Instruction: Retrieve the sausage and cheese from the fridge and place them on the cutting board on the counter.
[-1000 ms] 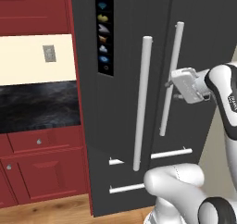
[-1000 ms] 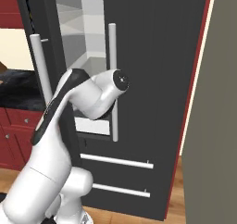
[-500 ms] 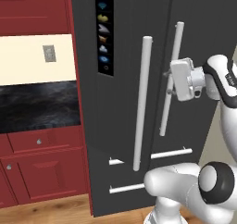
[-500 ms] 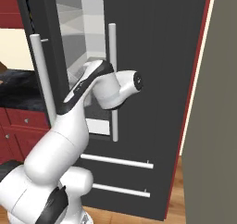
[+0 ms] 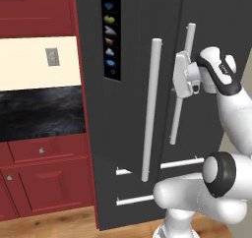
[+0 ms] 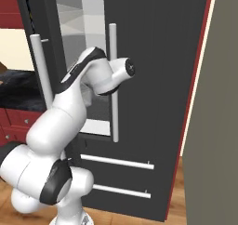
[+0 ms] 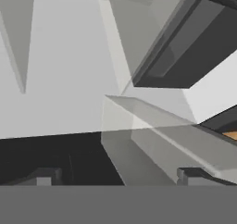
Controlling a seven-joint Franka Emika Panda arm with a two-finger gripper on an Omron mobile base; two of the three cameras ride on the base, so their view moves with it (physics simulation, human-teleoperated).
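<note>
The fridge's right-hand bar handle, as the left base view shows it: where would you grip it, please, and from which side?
Grip the handle around its middle, coming straight at the fridge from the front. It is a long, round, upright bar standing off the door, so the open end effector should probably set one finger on each side of it, closing horizontally across the bar.

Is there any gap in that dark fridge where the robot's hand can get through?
Yes: the fridge stands ajar, a pale opening between its two long silver handles. The open gripper sits by it, holding nothing. Left of the fridge, the black counter has something brown on it. The opening itself is narrow.
</note>
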